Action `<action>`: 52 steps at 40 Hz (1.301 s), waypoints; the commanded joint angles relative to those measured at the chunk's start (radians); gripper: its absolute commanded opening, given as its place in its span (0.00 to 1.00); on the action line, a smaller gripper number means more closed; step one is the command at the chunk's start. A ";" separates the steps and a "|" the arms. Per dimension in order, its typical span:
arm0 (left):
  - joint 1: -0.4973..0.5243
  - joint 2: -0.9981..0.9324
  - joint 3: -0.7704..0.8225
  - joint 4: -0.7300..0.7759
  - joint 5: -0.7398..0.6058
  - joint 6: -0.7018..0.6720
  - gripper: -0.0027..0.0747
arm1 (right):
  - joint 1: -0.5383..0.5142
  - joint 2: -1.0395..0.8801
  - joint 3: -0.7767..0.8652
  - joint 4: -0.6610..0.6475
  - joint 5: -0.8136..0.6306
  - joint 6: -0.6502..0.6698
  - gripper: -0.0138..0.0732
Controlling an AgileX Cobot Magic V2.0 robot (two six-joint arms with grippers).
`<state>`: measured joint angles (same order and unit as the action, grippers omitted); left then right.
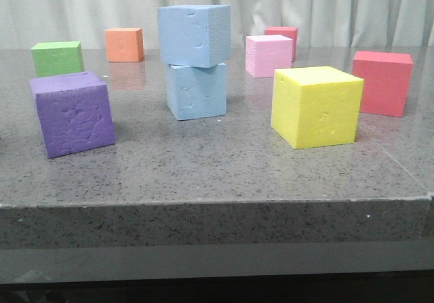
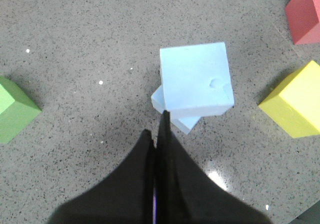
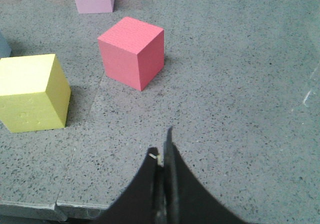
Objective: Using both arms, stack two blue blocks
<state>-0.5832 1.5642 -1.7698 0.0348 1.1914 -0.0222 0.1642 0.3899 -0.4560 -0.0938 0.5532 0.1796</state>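
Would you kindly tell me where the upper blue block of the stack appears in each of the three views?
Front view: the upper blue block sits centre-top, twisted on the lower blue block.
Left wrist view: the upper blue block is at the centre, just beyond the shut left gripper.
Right wrist view: not in it; only a sliver of blue shows at the left edge.
Shared landmark: the yellow cube, in all three views.

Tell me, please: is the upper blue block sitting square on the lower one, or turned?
Turned. The upper blue block rests on the lower blue block, whose corners stick out beneath it; the front view shows it overhanging too.
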 commanded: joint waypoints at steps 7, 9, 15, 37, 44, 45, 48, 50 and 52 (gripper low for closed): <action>-0.008 -0.322 0.352 0.003 -0.358 0.001 0.01 | -0.005 0.003 -0.025 -0.017 -0.075 -0.008 0.08; -0.008 -0.384 0.436 0.003 -0.426 0.001 0.01 | -0.005 0.003 -0.025 -0.017 -0.075 -0.008 0.08; -0.008 -0.561 0.678 -0.011 -0.596 0.001 0.01 | -0.005 0.003 -0.025 -0.017 -0.075 -0.008 0.08; -0.008 -1.213 1.261 -0.040 -0.987 0.001 0.01 | -0.005 0.003 -0.025 -0.017 -0.075 -0.008 0.08; -0.008 -1.297 1.295 -0.040 -0.985 0.001 0.01 | -0.005 0.003 -0.025 -0.017 -0.075 -0.008 0.08; -0.008 -1.299 1.298 -0.040 -0.985 0.001 0.01 | -0.005 0.003 -0.025 -0.017 -0.075 -0.008 0.08; -0.008 -1.300 1.300 -0.040 -0.977 0.001 0.01 | -0.005 0.003 -0.025 -0.017 -0.075 -0.008 0.08; -0.008 -1.300 1.300 -0.040 -0.977 0.001 0.01 | -0.005 0.003 -0.025 -0.017 -0.075 -0.008 0.08; -0.008 -1.300 1.300 -0.040 -0.977 0.001 0.01 | -0.005 0.003 -0.025 -0.017 -0.075 -0.008 0.08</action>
<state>-0.5832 0.2547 -0.4451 0.0000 0.2962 -0.0222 0.1642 0.3899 -0.4560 -0.0938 0.5532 0.1796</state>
